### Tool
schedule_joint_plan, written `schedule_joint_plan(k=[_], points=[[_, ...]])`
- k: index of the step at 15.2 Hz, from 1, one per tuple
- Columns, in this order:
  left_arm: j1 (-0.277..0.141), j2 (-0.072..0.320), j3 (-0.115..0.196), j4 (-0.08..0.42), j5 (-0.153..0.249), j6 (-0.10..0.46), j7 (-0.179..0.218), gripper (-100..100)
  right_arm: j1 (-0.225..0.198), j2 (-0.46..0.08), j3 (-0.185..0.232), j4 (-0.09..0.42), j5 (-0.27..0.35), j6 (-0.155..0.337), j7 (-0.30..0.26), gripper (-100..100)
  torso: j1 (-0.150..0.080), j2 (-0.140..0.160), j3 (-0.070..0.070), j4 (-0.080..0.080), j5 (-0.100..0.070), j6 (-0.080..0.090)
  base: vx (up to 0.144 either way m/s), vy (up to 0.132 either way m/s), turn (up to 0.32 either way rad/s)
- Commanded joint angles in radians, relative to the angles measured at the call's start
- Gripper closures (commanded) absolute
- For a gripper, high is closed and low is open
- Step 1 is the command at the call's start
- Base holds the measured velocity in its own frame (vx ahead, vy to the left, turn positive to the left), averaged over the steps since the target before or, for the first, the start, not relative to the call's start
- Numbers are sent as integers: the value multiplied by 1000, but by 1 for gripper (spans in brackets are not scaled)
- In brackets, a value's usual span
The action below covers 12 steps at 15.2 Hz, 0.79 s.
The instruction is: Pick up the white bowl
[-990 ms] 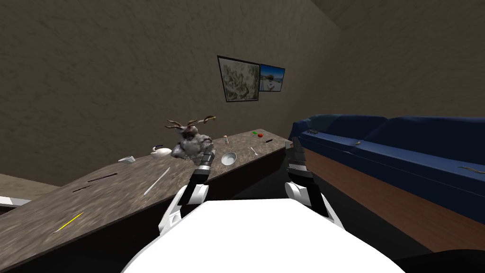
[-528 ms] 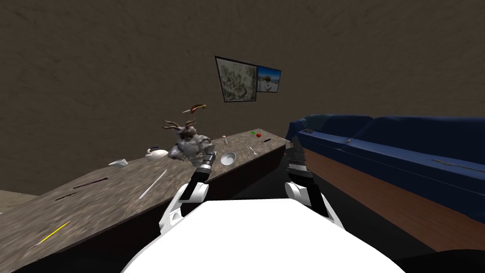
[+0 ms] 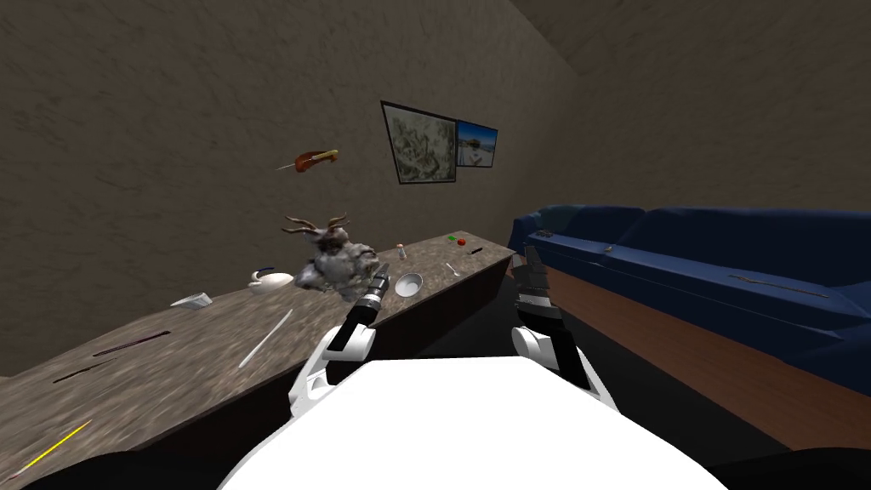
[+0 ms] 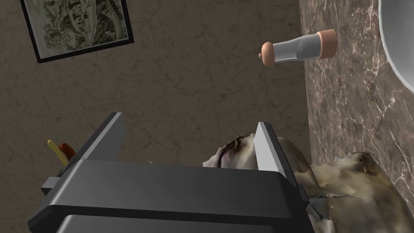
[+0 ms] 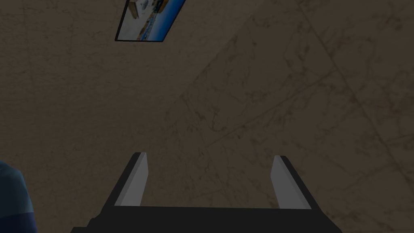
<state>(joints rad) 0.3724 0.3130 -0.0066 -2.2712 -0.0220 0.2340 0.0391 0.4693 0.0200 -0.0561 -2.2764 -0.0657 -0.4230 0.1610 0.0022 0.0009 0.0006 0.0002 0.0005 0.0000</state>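
Note:
The white bowl [image 3: 409, 284] stands on the brown marbled counter [image 3: 213, 340], just to the right of my left gripper [image 3: 380, 276]. In the left wrist view the bowl's rim [image 4: 398, 40] curves past the open left gripper [image 4: 188, 141], off to one side of its fingers. One of the fingers [image 4: 267, 149] lies against a grey antlered animal figure [image 4: 343, 182], which also shows in the head view [image 3: 332, 259]. My right gripper [image 3: 529, 259] hangs open beyond the counter's right end, with nothing between its fingers [image 5: 210, 182].
A small shaker [image 3: 401, 251] stands behind the bowl, with a spoon [image 3: 455, 270] and a red fruit [image 3: 462, 242] farther right. A white teapot [image 3: 270, 279] and a white dish [image 3: 192, 299] sit left of the figure. A brown and yellow piece [image 3: 310, 159] hangs in mid-air. A blue sofa [image 3: 697, 255] runs along the right.
The brown and yellow piece has left the figure's antlers and flown up and to the left. My head view has shifted and rolled a little. Both arms stay about where they were.

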Motion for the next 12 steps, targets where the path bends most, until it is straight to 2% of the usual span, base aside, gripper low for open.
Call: schedule_joint_plan(k=[1,2,4,10,11,12], points=[[-1,3,0,-4,1,30,2,-100,0,0,0,0,0,0,0,0,0,0,0,0,0,0,-8,12,7],[-9,13,-5,-3,5,67,13,-100,0,0,0,0,0,0,0,0,0,0,0,0,0,0,-10,16,-90],[-9,13,-5,-3,5,94,13,-100,0,0,0,0,0,0,0,0,0,0,0,0,0,0,-15,22,-76],[-27,32,-16,-2,13,225,34,-100,0,0,0,0,0,0,0,0,0,0,0,0,0,0,-16,25,-80],[-27,32,-16,-2,13,225,34,-100,0,0,0,0,0,0,0,0,0,0,0,0,0,0,-8,13,-3],[-35,40,-22,-1,17,259,44,-100,0,0,0,0,0,0,0,0,0,0,0,0,0,0,-11,14,-103]])
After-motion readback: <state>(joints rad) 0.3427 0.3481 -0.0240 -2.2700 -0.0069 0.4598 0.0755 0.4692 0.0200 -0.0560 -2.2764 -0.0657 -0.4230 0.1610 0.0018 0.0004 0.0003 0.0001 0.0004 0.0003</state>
